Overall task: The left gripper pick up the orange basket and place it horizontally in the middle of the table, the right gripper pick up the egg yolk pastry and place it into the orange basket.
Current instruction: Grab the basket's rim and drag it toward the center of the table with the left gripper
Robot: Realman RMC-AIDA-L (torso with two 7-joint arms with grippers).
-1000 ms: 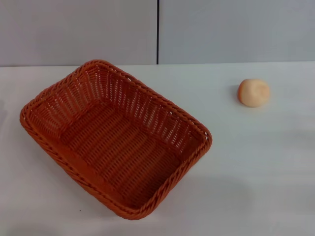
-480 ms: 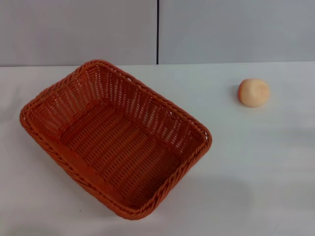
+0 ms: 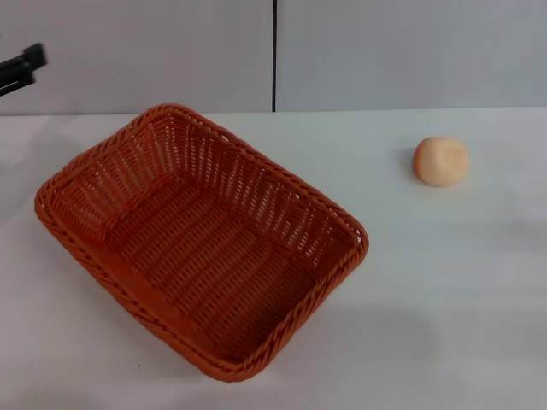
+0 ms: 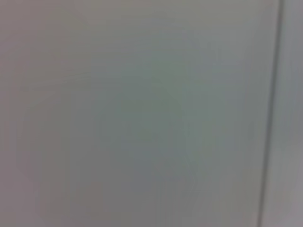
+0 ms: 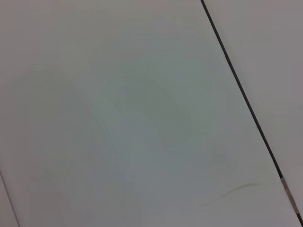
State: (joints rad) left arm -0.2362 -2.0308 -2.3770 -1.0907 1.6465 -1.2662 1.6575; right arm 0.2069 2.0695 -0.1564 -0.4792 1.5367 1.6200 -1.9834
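**Left gripper showing at frame edge, basket and pastry untouched**

Landmark: the orange basket (image 3: 201, 243).

- The table (image 3: 444, 282) is spreading white under everything, with a grey panelled wall (image 3: 402, 51) standing behind it, split by a dark vertical seam.
- The basket is sitting skewed on the table, long axis running diagonally, open side up, nothing lying inside it.
- The egg yolk pastry (image 3: 441, 161) is resting on the table well apart from the basket, off its far-right side, dent facing up.
- The left gripper (image 3: 21, 67) is poking in above the basket's far-left corner, against the wall, touching nothing. Only a black tip is showing; can't tell whether the jaws are apart or together.
- Both wrist views are showing only grey panel and a seam.
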